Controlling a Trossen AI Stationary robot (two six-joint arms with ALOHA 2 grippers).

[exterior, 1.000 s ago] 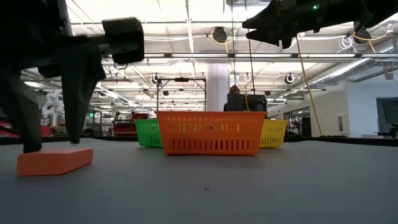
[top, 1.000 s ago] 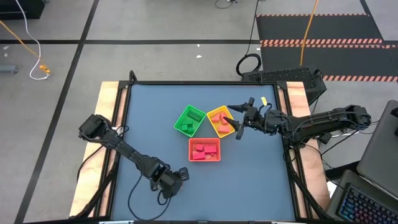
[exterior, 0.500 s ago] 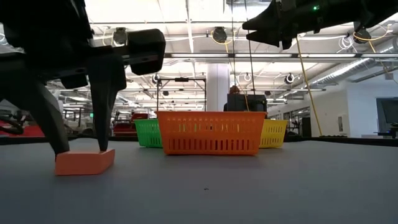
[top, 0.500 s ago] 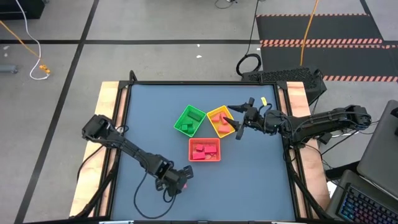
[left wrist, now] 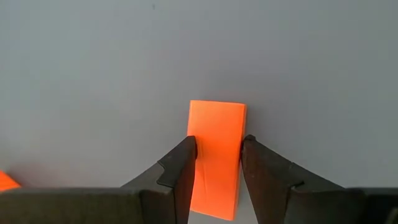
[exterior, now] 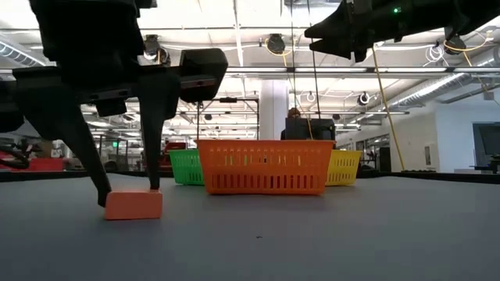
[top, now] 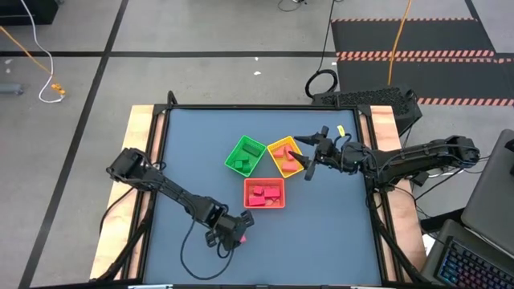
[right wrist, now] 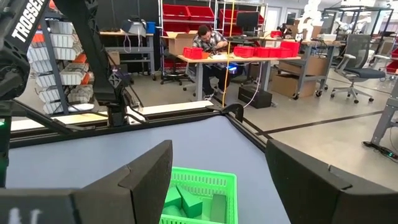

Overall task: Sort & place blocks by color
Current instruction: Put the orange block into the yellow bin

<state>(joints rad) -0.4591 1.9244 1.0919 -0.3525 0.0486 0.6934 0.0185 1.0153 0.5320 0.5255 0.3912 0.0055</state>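
A salmon-orange brick (left wrist: 215, 155) lies flat on the blue table near its front edge, and it also shows in the low view (exterior: 133, 205). My left gripper (top: 234, 229) is shut on it, pointing down. My right gripper (top: 305, 157) hangs open and empty above the yellow tray (top: 277, 146), which holds orange blocks. The green tray (top: 244, 156) holds green blocks (right wrist: 186, 200). The red tray (top: 263, 193) holds red blocks. The three trays stand together at the table's middle. My left gripper pinches the brick's two long sides (left wrist: 196, 163) between its two fingers (left wrist: 180, 168), near the brick's middle. The fingers come from above, pointing down, and lie across the brick. The brick's underside rests on the table (exterior: 312, 234).
A small orange piece (left wrist: 5, 181) shows at the edge of the left wrist view, beside my left gripper. The red tray stands just beyond my left gripper toward the far side. Bare blue table lies to the left and right of the trays. A person sits at a bench (right wrist: 211, 43) far behind the table.
My left gripper has gone toward the table's right edge along the front, turning as it went. The orange brick has slid along the table with it and turned about, so its short end now faces the low view. My right arm has kept still.
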